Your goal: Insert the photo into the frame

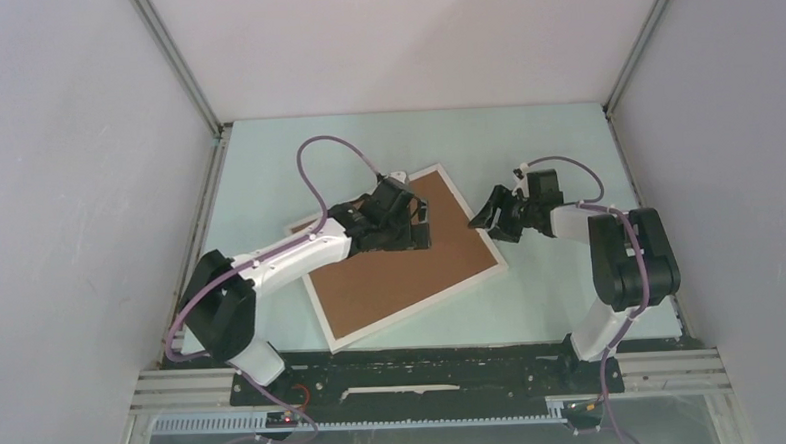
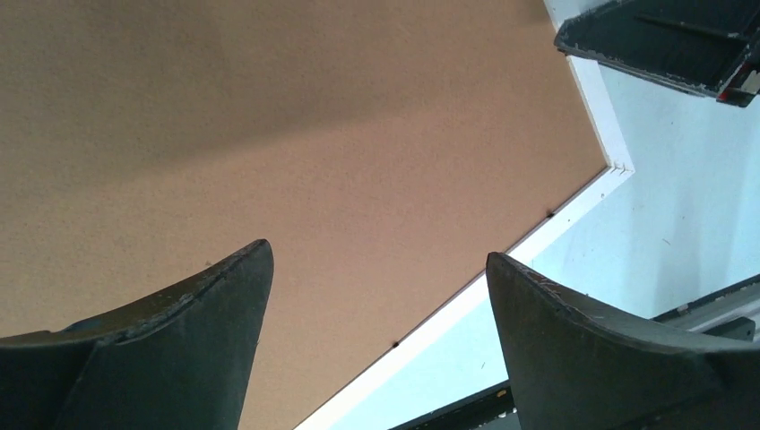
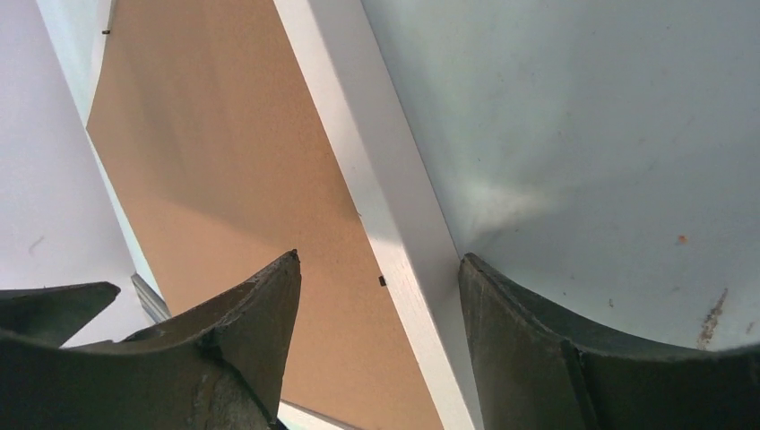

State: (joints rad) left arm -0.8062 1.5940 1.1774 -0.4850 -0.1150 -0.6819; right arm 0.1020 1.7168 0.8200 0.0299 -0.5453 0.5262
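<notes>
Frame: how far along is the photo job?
Looks done: the brown backing board lies inside the frame. In hand: the left tool hangs open over the board, the right tool open astride the frame's edge. Left: unclear; the photo shows in no view, so whether it sits under the board cannot be told.

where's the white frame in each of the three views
top external: frame lies centre, tilted.
left wrist: its white edge runs diagonally, upper right to bottom centre.
right wrist: its edge runs from top centre to bottom centre.
shared landmark: brown backing board inside it, in all three.
</notes>
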